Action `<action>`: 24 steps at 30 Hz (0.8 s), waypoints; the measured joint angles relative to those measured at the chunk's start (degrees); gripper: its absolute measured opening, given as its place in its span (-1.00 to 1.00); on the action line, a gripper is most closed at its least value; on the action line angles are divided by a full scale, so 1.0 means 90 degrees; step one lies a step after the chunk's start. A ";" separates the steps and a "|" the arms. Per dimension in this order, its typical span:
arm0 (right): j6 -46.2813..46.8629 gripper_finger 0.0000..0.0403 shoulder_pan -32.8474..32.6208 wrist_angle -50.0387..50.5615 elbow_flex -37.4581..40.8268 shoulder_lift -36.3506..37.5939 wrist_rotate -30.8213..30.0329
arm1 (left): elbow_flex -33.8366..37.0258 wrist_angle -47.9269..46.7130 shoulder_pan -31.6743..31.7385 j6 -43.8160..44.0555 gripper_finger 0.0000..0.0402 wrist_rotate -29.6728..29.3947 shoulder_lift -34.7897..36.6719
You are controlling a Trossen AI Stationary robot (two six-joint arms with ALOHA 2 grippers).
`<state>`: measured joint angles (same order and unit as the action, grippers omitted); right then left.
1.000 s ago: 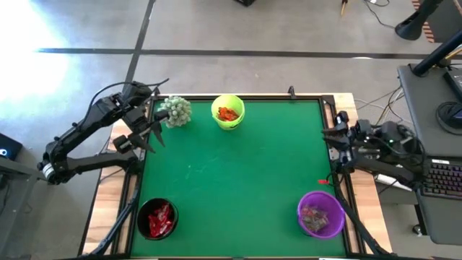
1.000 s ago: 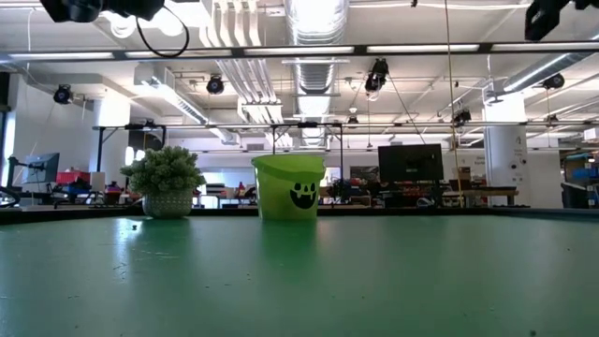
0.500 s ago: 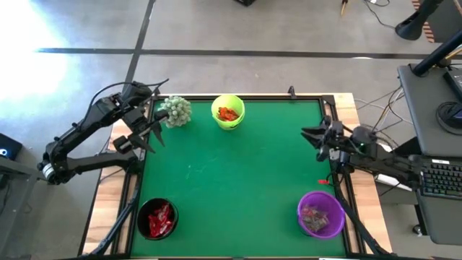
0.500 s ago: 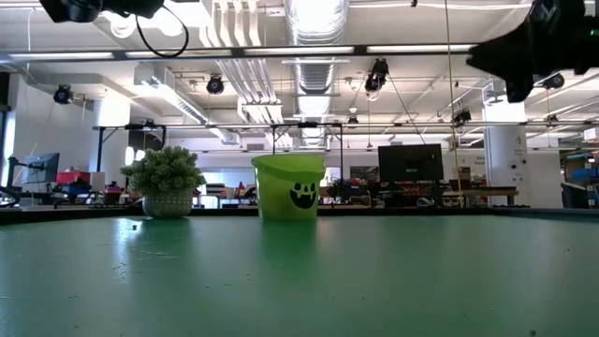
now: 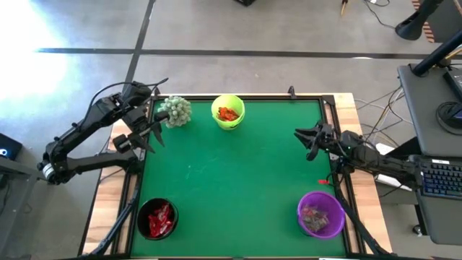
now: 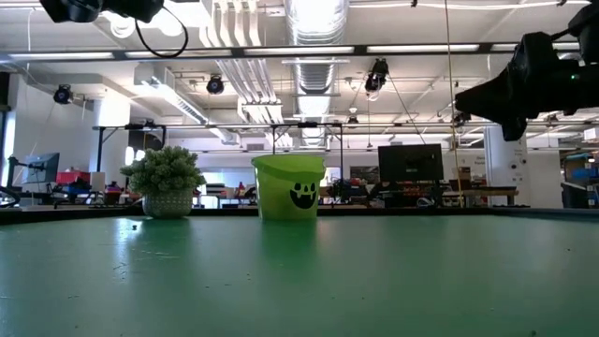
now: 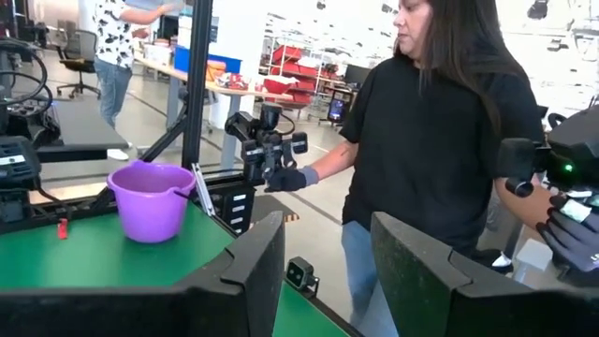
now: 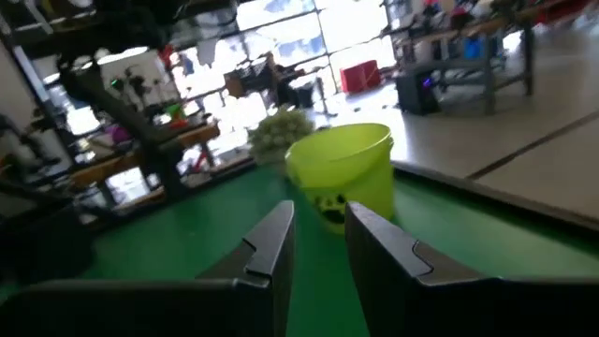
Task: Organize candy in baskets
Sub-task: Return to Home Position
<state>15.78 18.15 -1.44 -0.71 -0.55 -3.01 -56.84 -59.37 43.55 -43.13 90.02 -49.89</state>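
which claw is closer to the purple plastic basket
Right. The right claw is over the table's right edge, on the same side as the round purple plastic basket; the left claw is across the table, beside the spiky plant.

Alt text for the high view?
Top-down: green table with a lime green basket at its top edge, a black basket bottom-left and a purple basket bottom-right, all holding candy. The left gripper hovers beside a plant; the right gripper hangs near the right edge, jaws mostly shut.
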 joint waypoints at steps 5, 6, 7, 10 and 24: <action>-0.0309 -0.54 0.0000 -0.0055 0.0002 -0.0042 -0.0381 | 0.0000 0.0001 0.0000 -0.0071 -0.28 -0.0003 0.0000; -0.0390 -0.54 0.0000 -0.0053 0.0002 -0.0040 -0.0384 | 0.0000 0.0002 0.0000 -0.0085 -0.28 -0.0003 0.0000; -0.0438 -0.54 0.0000 -0.0055 0.0002 -0.0040 -0.0386 | 0.0000 0.0000 0.0000 -0.0098 -0.28 -0.0003 0.0000; -0.0482 -0.56 0.0000 -0.0049 0.0002 -0.0042 -0.0388 | 0.0000 0.0000 0.0000 -0.0107 -0.28 -0.0003 0.0000; -0.0638 -0.59 0.0000 -0.0059 0.0007 -0.0040 -0.0388 | -0.0002 0.0002 0.0000 -0.0145 -0.28 -0.0003 -0.0005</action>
<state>10.04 18.15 -1.98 -0.64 -0.91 -6.50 -56.86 -59.36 43.55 -44.44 90.00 -49.93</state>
